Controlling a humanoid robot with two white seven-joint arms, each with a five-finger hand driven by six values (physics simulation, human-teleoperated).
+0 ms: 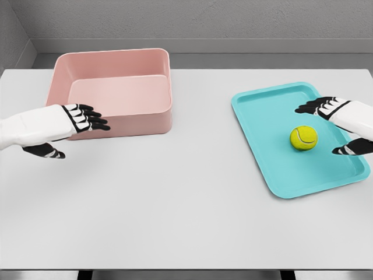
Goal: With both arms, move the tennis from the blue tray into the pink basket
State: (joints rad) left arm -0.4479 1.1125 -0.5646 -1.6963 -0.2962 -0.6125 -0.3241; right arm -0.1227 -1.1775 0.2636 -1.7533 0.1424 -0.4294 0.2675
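Left arm: from my remote seat I see a smooth white forearm casing, rounded, with no cables or screws I can make out.
Left hand [74, 121]: white back plate, black fingers [96, 119] with white segments between black joints, a black thumb with white bands.
Right arm: the same glossy white shell.
Right hand [338, 119]: white knuckle plates over black fingers [312, 107], thumb black with white stripes.

Right robot hand [338, 119] hangs spread beside the tennis ball [303, 137] on the blue tray [262, 125], seemingly apart.
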